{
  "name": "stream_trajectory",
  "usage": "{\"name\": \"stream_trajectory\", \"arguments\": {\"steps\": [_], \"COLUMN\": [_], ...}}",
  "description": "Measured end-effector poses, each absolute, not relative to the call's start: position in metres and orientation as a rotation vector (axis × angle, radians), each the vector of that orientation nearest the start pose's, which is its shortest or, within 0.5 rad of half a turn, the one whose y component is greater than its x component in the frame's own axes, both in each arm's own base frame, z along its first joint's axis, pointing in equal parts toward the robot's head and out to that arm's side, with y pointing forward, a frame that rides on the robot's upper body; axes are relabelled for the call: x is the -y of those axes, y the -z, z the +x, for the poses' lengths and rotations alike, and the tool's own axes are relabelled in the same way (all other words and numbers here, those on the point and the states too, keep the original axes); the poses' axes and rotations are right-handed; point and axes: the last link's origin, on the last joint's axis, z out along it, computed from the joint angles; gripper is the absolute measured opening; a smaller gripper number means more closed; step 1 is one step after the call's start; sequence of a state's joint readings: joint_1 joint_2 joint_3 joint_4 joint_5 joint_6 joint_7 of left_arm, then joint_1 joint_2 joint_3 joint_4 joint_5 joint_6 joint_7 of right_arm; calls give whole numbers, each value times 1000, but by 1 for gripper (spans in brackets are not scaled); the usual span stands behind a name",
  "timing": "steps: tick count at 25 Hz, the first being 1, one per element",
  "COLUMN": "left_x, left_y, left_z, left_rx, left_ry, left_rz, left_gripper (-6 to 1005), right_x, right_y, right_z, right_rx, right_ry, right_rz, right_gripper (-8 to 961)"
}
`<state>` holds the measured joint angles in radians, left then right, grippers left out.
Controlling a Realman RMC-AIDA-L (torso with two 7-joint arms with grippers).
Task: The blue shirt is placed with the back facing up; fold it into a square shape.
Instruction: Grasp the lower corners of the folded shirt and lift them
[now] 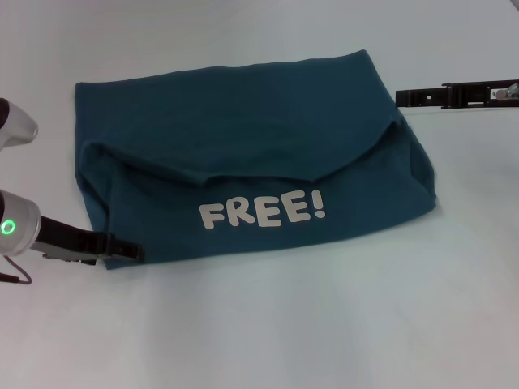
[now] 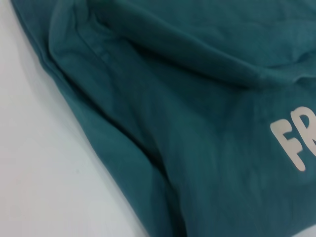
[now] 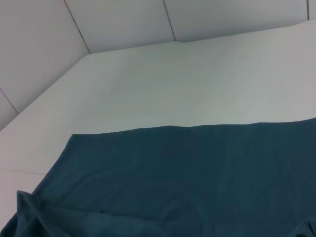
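Note:
The blue shirt (image 1: 243, 138) lies on the white table, folded into a wide, rough rectangle. A flap is laid over from the far side, and the white word "FREE!" (image 1: 263, 211) shows on the near part. My left gripper (image 1: 134, 253) is low at the shirt's near left corner, at the cloth's edge. My right gripper (image 1: 403, 97) reaches in level by the far right edge. The left wrist view is filled with shirt (image 2: 197, 148) folds and the letters "FR" (image 2: 294, 143). The right wrist view shows the shirt's (image 3: 197, 173) flat far part.
The white table (image 1: 324, 324) extends around the shirt on every side. Grey wall panels (image 3: 123, 24) stand behind the table's far edge in the right wrist view. A thin cable loops under my left arm (image 1: 16, 279).

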<state>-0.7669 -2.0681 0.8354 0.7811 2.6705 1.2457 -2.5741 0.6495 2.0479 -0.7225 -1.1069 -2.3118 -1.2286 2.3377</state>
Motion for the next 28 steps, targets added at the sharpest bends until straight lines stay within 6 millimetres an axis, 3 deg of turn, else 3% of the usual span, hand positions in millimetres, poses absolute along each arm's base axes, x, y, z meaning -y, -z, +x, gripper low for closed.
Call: {"name": "stream_trajectory", "arguments": {"steps": [20,28], "left_x": [-406,-406], "left_y": [10,19], "left_z": [-260,-255], "left_rx": [1489,1446], "left_ry": [-113,-145], "left_rz": [-2192,-2220], "left_gripper": [818,536], "right_x": [-420,-418], "right_y": [-98,-98], "right_z": [232,235], "right_rx": [-1180,-1196], "right_ry": [-430,-434], "right_rz": [-2134,-2123], "right_gripper": [917,914]}}
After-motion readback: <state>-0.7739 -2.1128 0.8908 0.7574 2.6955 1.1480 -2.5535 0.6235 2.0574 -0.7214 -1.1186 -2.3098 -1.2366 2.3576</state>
